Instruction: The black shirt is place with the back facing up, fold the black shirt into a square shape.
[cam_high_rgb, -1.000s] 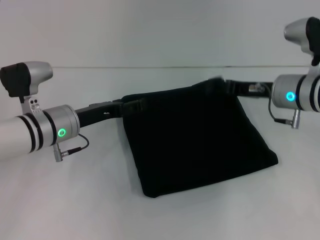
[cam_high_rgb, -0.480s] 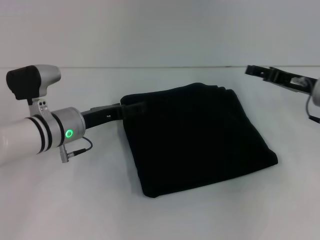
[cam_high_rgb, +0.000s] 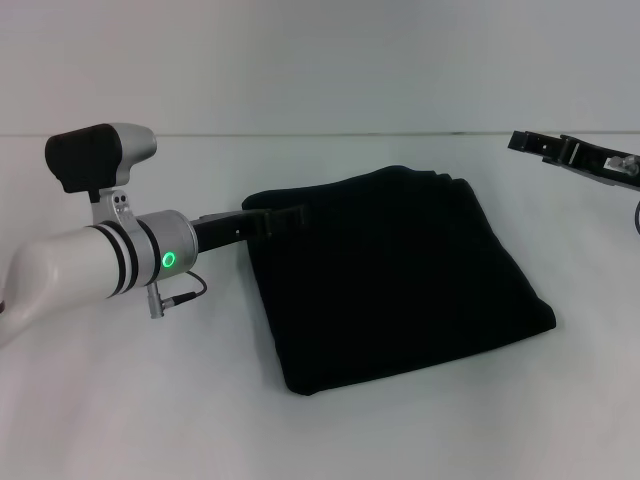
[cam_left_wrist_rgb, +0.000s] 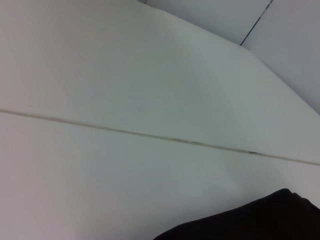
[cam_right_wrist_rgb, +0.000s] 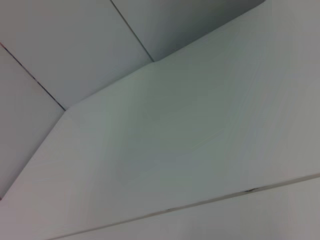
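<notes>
The black shirt (cam_high_rgb: 400, 285) lies on the white table (cam_high_rgb: 150, 400), folded into a rough square with stacked layers along its far edge. My left gripper (cam_high_rgb: 278, 217) sits low at the shirt's far left corner, dark against the dark cloth. One edge of the shirt (cam_left_wrist_rgb: 260, 222) shows in the left wrist view. My right gripper (cam_high_rgb: 542, 146) hangs open in the air past the shirt's far right corner, well apart from the cloth and holding nothing. Only table and wall appear in the right wrist view.
A seam line (cam_high_rgb: 330, 134) runs across the table beyond the shirt. White table surface surrounds the shirt on all sides.
My right gripper left the shirt's far right corner and pulled back up to the right. The left arm shifted right towards the shirt, its gripper staying at the far left corner.
</notes>
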